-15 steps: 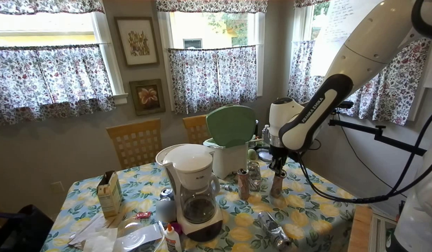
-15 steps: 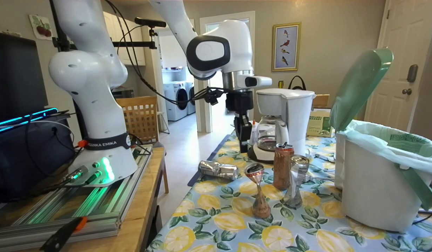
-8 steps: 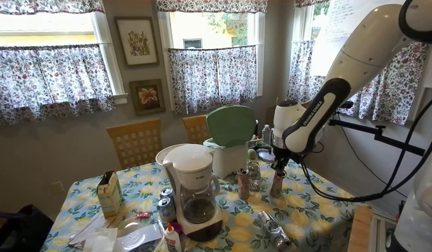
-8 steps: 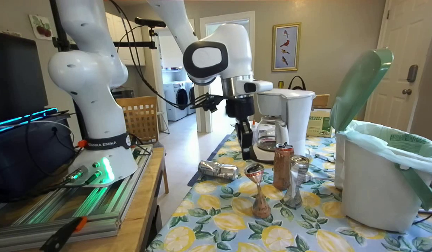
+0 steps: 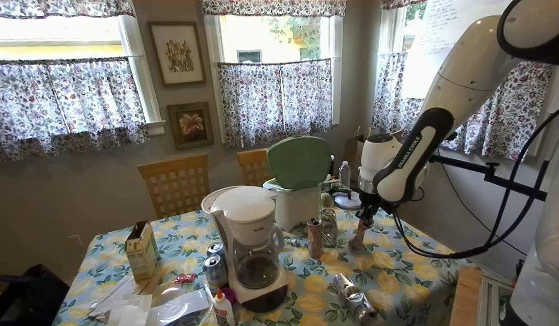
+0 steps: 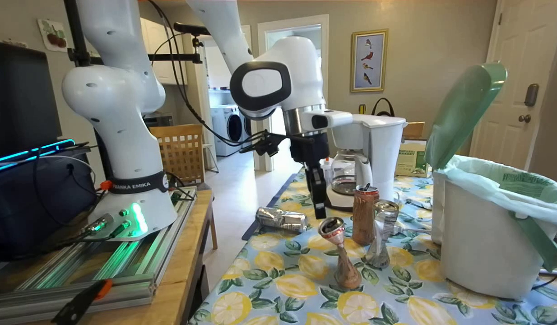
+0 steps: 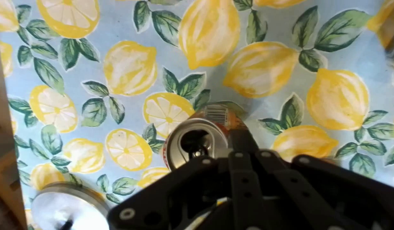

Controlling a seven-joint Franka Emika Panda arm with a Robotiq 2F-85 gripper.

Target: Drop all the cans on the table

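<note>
The crushed orange can (image 6: 347, 271) leans to one side on the flowered table (image 5: 415, 271). My gripper (image 6: 320, 212) is at its top, fingers together with nothing between them. In the wrist view the gripper (image 7: 243, 135) overlaps the edge of this can's silver lid (image 7: 219, 143); whether it presses on it is hard to tell. An orange can (image 6: 363, 221) and a pinched silver can (image 6: 386, 230) stand upright beside it. A dented silver can (image 6: 280, 219) lies on its side. Two more cans (image 5: 215, 271) stand by the coffee maker.
The white coffee maker (image 5: 250, 226) stands near the cans. A white bin (image 6: 486, 243) with a raised green lid (image 6: 468, 113) is beyond the standing cans. A carton (image 5: 141, 251), glue bottle (image 5: 223, 308) and papers lie at the far side. A round lid (image 5: 347, 200) lies behind the gripper.
My gripper has moved down to the crushed orange can's top. That can, upright before, has tilted and its base has shifted slightly. The other cans have not moved.
</note>
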